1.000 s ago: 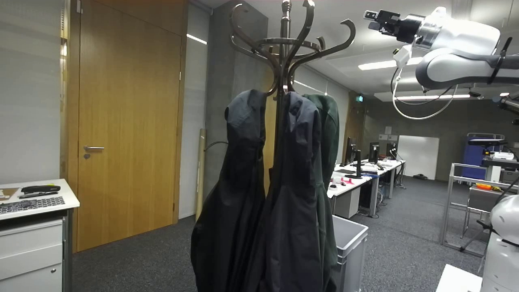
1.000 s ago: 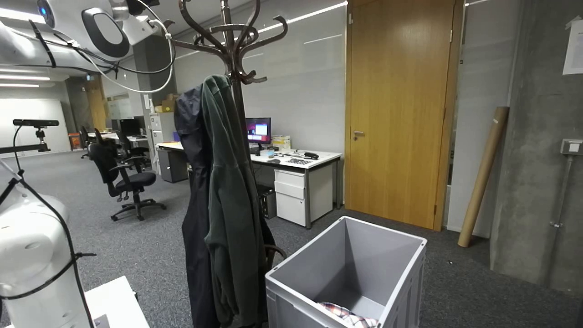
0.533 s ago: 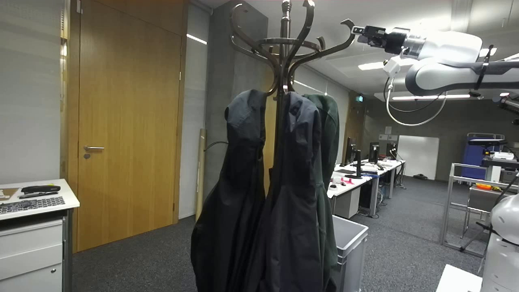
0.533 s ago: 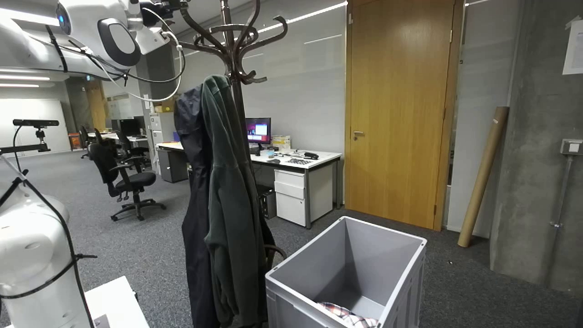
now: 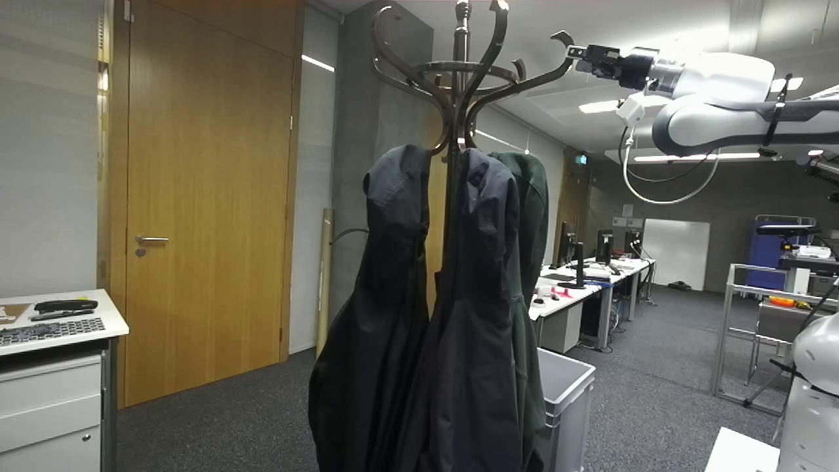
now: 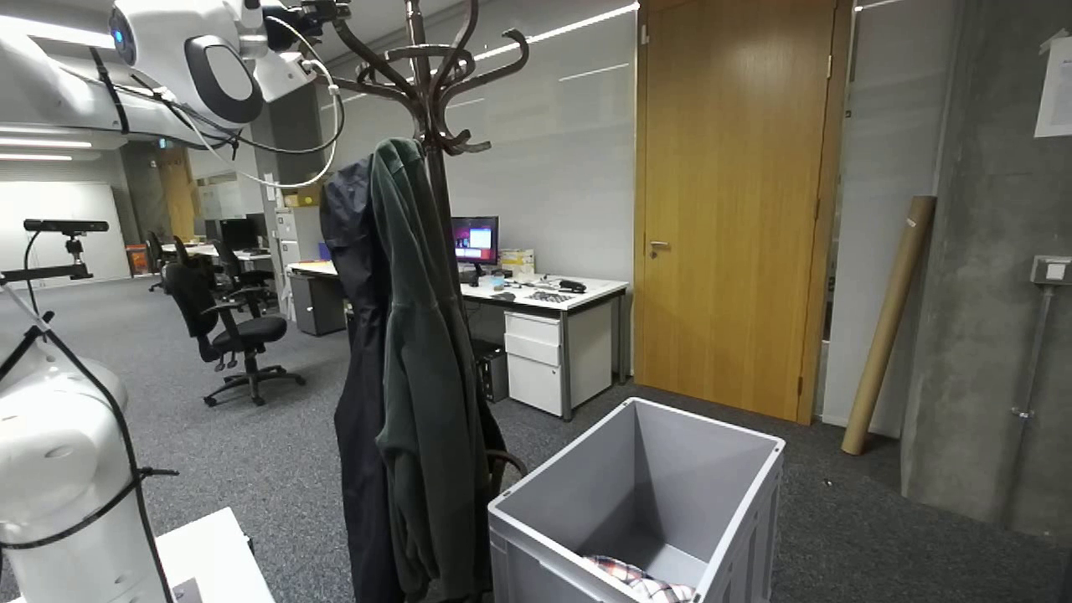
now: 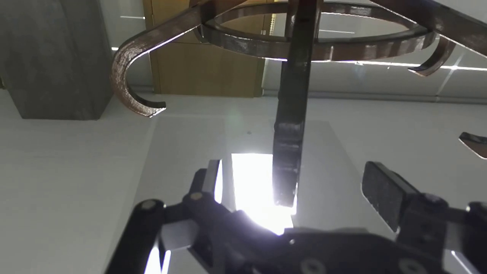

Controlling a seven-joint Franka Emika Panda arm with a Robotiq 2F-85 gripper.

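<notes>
Left to right, per an exterior view. White table, drawer unit beneath; wooden door; cardboard tube stood on end.

Then the coat stand, mid-scene — glossy, dark brown, branches curling outward at the top. Hung on it: dark hooded jacket, navy jacket, and a dark green sweatshirt partly behind the navy one. Low beside these, a grey crate; in an exterior view a checked cloth lies inside it.

Right side of the stand's top: one upper hook, the thing nearest the pincer. In the wrist view the pincer is spread wide and grips nothing; the hook's end shows between the pads, a gap visible on each side. How deep it reaches between them — cannot tell.

Handling, judged by eye: hook rigid, smooth and probably lacquered, so the pads may slide on it; not delicate, though the finish could scratch. Stand likely awkward rather than light: tall, narrow, laden with garments, and a sideways push up here could tip or swivel it. Sound hold: across the hook's narrow width, inboard of the curl, pads flat to its two sides. Garments appear soft and limp.

Far right: the robot arm, at hook height.
</notes>
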